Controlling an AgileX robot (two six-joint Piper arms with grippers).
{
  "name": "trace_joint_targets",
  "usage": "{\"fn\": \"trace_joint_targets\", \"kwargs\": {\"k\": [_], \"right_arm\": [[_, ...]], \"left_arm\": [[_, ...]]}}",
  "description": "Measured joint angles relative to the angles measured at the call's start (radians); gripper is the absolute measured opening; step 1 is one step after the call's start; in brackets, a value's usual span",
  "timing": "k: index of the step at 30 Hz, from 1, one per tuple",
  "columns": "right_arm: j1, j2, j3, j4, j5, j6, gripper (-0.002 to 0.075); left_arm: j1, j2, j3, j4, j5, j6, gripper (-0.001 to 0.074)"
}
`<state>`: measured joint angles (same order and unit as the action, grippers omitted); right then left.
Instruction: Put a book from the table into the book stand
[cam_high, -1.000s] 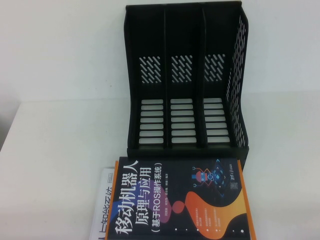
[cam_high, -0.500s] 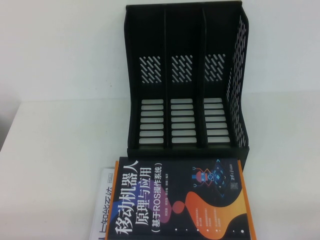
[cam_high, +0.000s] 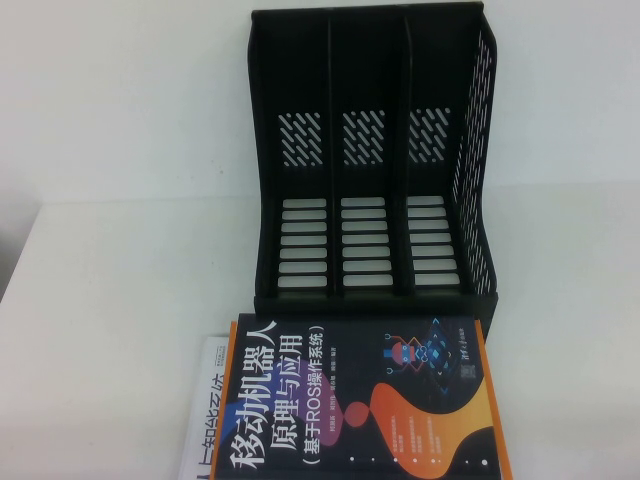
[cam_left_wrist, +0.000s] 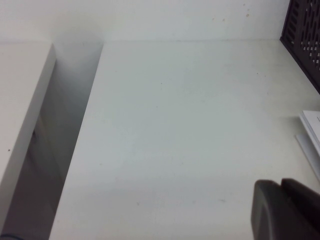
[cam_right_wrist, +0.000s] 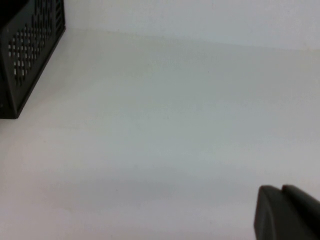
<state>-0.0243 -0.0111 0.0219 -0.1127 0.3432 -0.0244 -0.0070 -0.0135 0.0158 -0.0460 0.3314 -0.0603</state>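
— Book (cam_high: 360, 400) lies flat on the tabletop (cam_high: 120, 300), lower centre, atop a white book (cam_high: 205, 410); we risk dragging both.
— Book stand (cam_high: 375, 160), upper centre, shows three empty slots. Our left tool (cam_left_wrist: 285, 210) hangs clenched over bare tabletop; the right tool (cam_right_wrist: 287, 212) too, grip unclear.

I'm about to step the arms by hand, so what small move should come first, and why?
Probably open the left gripper and bring it toward the book. The book lies flat on the table before the stand, whose slots are empty. Both grippers hover over bare table off to the sides; the left is shut, holding nothing.
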Motion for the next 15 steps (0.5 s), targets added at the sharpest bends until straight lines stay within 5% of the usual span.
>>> {"fn": "trace_joint_targets", "kwargs": {"k": [15], "right_arm": [[0.0,0.0,0.0,0.0,0.0,-0.002,-0.0003]], "left_arm": [[0.0,0.0,0.0,0.0,0.0,0.006,-0.0004]]}}
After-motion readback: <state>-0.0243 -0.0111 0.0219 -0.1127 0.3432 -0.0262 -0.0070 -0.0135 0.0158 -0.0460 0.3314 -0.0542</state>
